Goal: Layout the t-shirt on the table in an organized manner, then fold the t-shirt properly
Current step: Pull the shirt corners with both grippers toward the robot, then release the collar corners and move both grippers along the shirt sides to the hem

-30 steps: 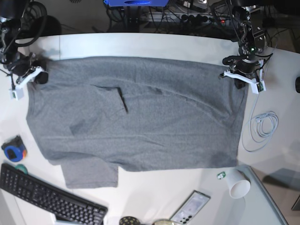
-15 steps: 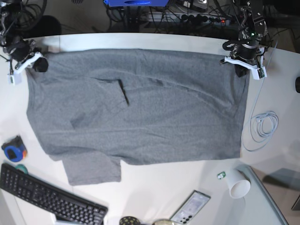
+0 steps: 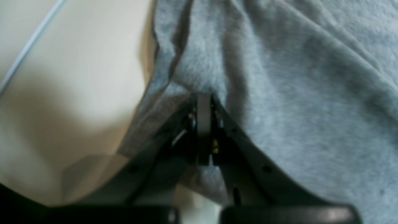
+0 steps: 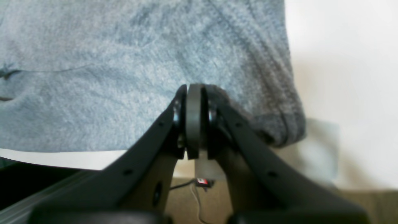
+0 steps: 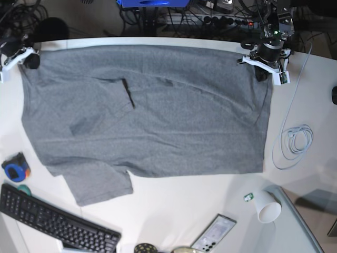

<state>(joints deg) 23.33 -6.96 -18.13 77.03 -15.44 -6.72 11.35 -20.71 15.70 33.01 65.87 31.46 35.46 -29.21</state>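
Note:
The heather-grey t-shirt (image 5: 158,116) lies spread across the white table (image 5: 184,211), one sleeve sticking out at the near left. In the base view my left gripper (image 5: 260,71) holds the shirt's far right corner and my right gripper (image 5: 29,59) holds its far left corner, both close to the table's far edge. The left wrist view shows the left gripper (image 3: 203,101) shut on a pinch of t-shirt (image 3: 295,93) fabric beside its edge. In the right wrist view the right gripper (image 4: 194,90) is shut on the t-shirt (image 4: 124,62) near a hemmed corner.
A black keyboard (image 5: 52,221) lies at the near left, with a blue tape measure (image 5: 15,169) beside it. A coiled white cable (image 5: 295,142) lies right of the shirt. A paper cup (image 5: 267,206) and a phone (image 5: 213,233) sit near the front edge.
Both grippers have moved toward the table's far edge, pulling the shirt's far edge with them. The whole shirt has slid that way and lies flatter.

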